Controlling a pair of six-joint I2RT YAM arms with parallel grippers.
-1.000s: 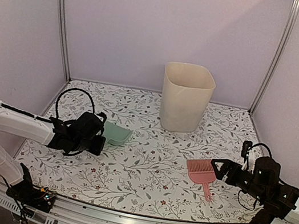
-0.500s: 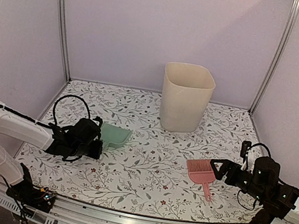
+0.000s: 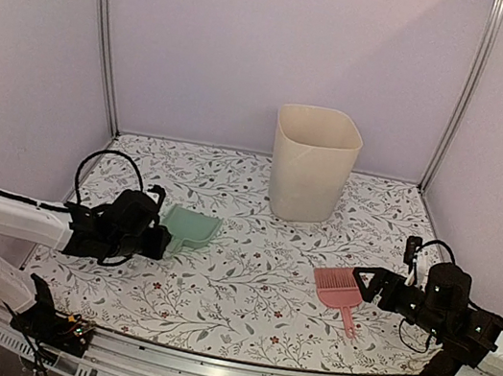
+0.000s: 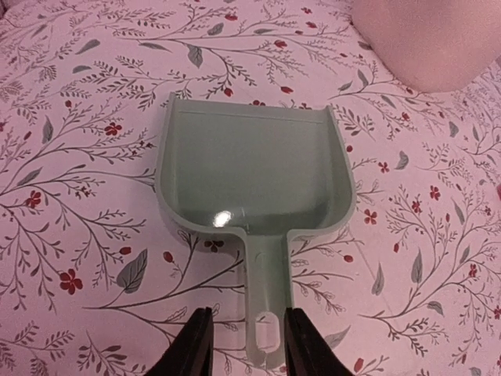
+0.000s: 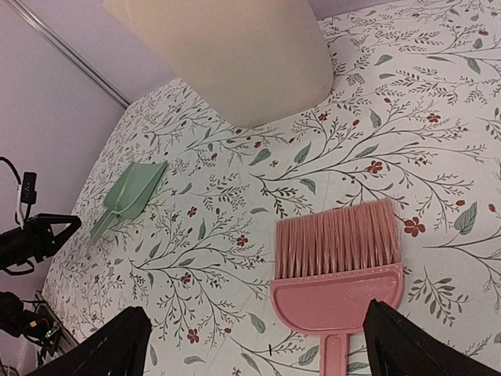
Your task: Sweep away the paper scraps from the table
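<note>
Since no scraps are showing on the table, the left claw is opening at the dustpan handle and the right claw is hovering open above the table, likely finished.

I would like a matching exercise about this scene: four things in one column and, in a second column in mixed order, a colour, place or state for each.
Things
1. dustpan
2. brush
3. bin
4. left gripper

Descriptions
A. cream, upright at the far middle of the table
B. opening, at the end of a handle
C. pink, lying on the right side
D. mint green, lying flat on the left side

Pairs: 1-D, 2-C, 3-A, 4-B
</note>
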